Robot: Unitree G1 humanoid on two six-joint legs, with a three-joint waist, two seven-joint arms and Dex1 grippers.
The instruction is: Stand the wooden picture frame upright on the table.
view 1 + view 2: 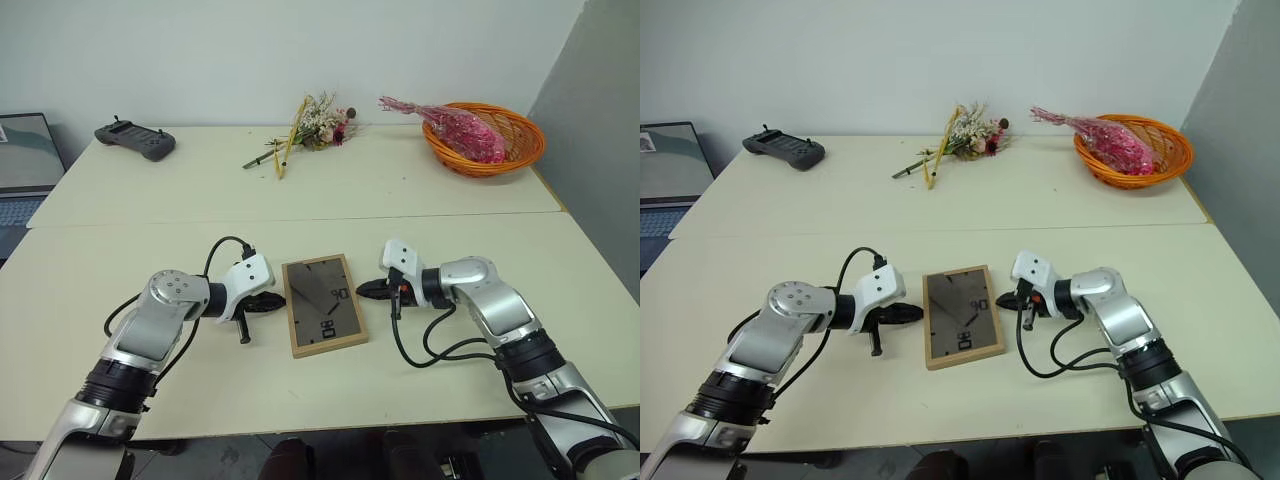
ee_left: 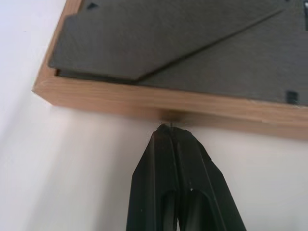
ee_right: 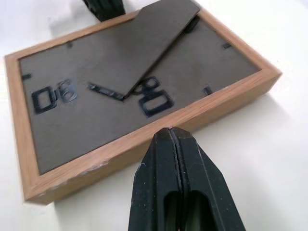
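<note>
Lying face-down on the tabletop [image 1: 150, 210], the frame [image 1: 323, 304] sits between the left gripper [image 1: 275, 301] and right gripper [image 1: 364, 290], both fingers pinched together on nothing; probably light and stiff, best taken by its wooden edges, its stand seemingly folded.

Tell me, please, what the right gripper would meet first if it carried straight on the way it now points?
Most likely the wooden picture frame: the shut right gripper points at the frame's near long side, tips almost at the wood. The frame lies back up on the table.
</note>
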